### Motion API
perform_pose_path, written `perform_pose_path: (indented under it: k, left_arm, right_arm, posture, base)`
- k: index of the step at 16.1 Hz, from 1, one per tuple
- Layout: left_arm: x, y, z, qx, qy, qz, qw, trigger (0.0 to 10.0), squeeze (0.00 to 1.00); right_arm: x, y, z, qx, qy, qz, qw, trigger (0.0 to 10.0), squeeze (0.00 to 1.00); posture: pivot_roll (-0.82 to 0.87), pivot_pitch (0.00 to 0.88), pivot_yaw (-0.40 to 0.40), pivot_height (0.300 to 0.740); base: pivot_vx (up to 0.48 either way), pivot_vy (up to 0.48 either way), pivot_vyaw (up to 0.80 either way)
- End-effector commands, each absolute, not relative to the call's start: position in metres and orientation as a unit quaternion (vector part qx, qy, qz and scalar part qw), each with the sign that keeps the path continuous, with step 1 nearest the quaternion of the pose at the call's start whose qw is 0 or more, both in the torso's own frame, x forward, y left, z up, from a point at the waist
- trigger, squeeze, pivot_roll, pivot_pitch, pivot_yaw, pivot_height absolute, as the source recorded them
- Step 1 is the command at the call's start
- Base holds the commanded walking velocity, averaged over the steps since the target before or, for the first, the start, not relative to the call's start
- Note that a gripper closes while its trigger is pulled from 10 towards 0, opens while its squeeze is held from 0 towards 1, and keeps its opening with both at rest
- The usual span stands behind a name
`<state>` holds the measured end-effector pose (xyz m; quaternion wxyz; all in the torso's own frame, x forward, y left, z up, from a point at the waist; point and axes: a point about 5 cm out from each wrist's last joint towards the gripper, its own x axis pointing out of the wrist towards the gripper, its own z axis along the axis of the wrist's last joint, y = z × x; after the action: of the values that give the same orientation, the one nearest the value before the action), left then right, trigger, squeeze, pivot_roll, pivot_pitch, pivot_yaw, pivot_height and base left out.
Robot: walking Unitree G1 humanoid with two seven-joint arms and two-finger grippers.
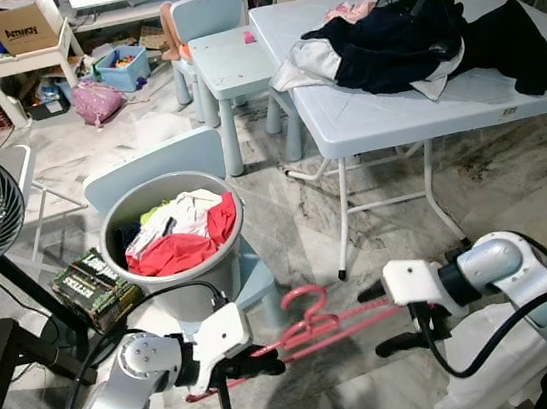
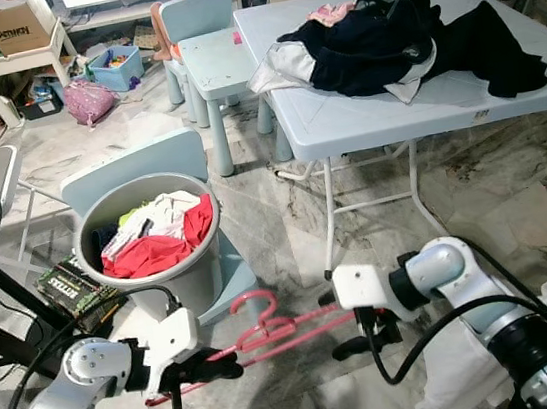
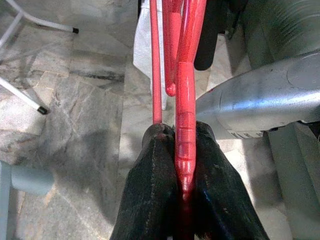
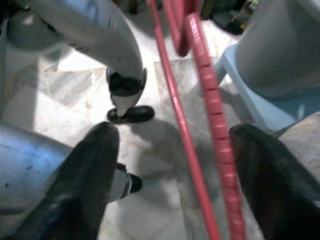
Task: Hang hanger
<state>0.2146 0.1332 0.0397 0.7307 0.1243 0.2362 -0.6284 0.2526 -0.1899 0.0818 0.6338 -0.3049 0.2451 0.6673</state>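
We hold the pink hanger [image 1: 315, 325] low over the marble floor [image 1: 512, 173], stretched between both arms. Our left gripper [image 3: 185, 165] is clamped tight on one end of it, at about seven o'clock in the head view. Our right gripper [image 4: 172, 150] sits at about five o'clock with its fingers [image 4: 90, 175] spread wide on either side of the hanger's other end, not pinching it. The grey laundry bucket [image 1: 223, 264] of clothes stands at ten o'clock from the hanger, and the white folding table [image 1: 393, 118] with dark garments lies at one o'clock.
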Motion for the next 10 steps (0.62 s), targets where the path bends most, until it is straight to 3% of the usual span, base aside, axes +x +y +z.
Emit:
perform_pose_path:
  k: [1, 10]
  left_arm:
    - [0.2154, 0.1326, 0.0402, 0.132, 0.236, -0.631, 0.727, 10.0, 0.0]
    - [0.2122, 0.127, 0.0379, 0.143, 0.235, -0.638, 0.719, 10.0, 0.0]
  right_arm:
    - [0.2537, -0.1885, 0.0807, -0.318, 0.251, 0.667, 0.625, 0.0, 0.0]
    - [0.2595, -0.1923, 0.0799, -0.389, 0.281, 0.651, 0.589, 0.0, 0.0]
  posture:
    - [-0.05, 0.0, 0.027, 0.74]
    - [-0.06, 0.0, 0.03, 0.74]
  base:
    - [0.0, 0.0, 0.0]
    - [0.0, 0.0, 0.0]
